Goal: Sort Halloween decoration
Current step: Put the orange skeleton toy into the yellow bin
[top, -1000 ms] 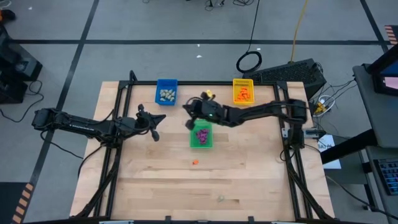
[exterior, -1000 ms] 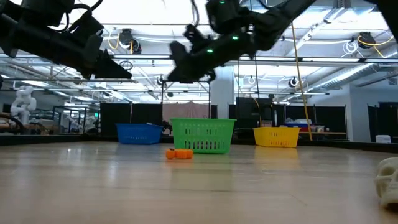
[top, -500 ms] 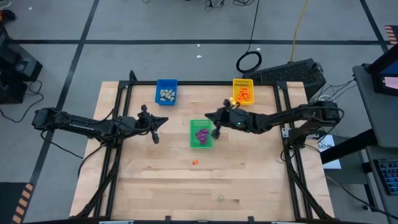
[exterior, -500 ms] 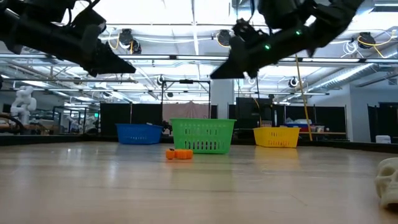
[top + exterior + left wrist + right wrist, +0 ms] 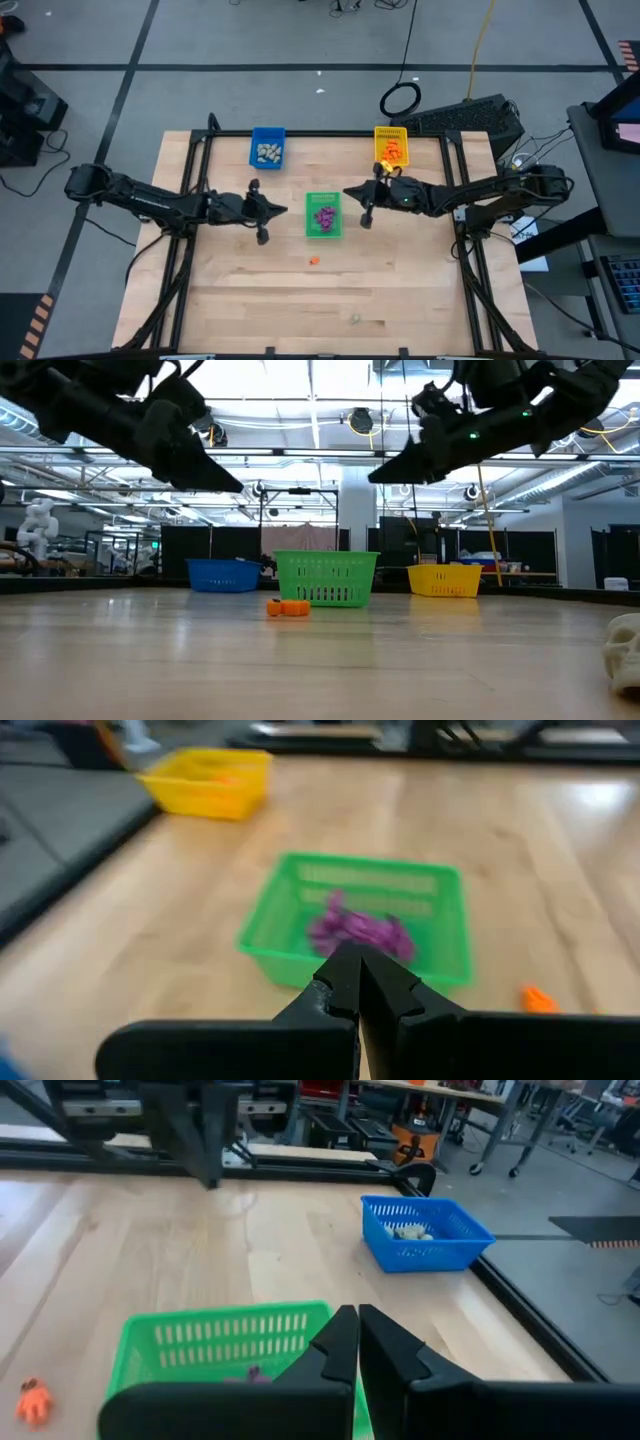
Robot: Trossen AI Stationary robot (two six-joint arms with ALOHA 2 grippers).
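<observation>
Low view: small orange trinket (image 5: 288,608)

The right gripper (image 5: 366,217) has swung from the green tray's (image 5: 323,231) ten o'clock corner, across its top, to its three o'clock side. The left gripper (image 5: 263,236) has shifted toward the tray's nine o'clock side, ending nearer it.

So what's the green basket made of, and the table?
The green basket looks like plastic: bright, even colour, with thin slatted walls you can see through. The table looks like wood, pale planks with visible grain lines and a smooth, slightly shiny finish that reflects light in the low view.
</observation>
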